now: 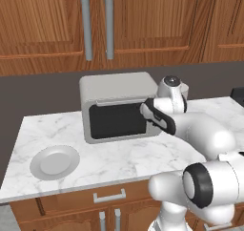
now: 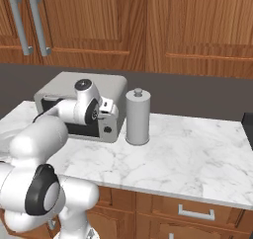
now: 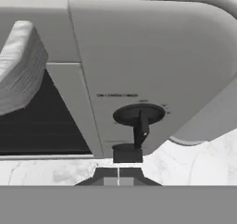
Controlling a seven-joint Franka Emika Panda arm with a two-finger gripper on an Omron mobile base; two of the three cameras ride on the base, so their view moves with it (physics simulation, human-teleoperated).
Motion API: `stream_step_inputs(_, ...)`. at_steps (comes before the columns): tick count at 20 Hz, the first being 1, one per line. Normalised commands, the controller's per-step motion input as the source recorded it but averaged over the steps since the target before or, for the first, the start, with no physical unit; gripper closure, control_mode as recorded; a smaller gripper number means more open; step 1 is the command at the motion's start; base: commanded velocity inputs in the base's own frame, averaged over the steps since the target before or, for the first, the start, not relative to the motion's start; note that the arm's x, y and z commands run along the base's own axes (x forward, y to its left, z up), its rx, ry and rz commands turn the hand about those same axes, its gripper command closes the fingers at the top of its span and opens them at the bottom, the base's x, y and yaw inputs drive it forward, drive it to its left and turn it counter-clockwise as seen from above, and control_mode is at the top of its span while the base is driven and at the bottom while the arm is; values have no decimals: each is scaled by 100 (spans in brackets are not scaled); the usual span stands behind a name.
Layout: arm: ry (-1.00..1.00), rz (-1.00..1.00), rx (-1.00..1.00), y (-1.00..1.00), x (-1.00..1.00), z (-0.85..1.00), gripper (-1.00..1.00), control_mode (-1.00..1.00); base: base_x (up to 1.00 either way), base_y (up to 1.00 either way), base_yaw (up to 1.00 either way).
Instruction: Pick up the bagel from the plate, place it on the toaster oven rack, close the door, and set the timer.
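Note:
The toaster oven point(image 1: 116, 106) stands at the back of the counter with its door point(image 1: 116, 120) closed flat against the front. The door's dark glass point(image 3: 41, 126) hides the rack and the bagel. The plate point(image 1: 55, 162) lies bare at the counter's front left. My gripper point(image 3: 119, 176) is shut, with nothing between its fingertips. It points at the oven's right control panel, just short of the round dark timer knob point(image 3: 139, 114). From the right base camera the gripper point(image 2: 107, 115) sits close in front of that panel.
A tall grey canister point(image 2: 137, 117) stands right beside the oven. The door's pale handle point(image 3: 18, 65) juts out at the upper left of the hand view. Wooden cabinets hang above, and open marble counter point(image 2: 197, 144) stretches to the right.

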Motion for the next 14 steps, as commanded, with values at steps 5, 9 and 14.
stream_step_inputs(5, 0, 1, 0, 37, -13, 1, 100, -100, 0, 0, 0)
stream_step_inputs(9, 0, 0, 0, 8, 21, 1, 100, -100, 0, 0, 0)
stream_step_inputs(14, 0, 0, -2, 0, 36, 0, 100, -100, 0, 0, 0)
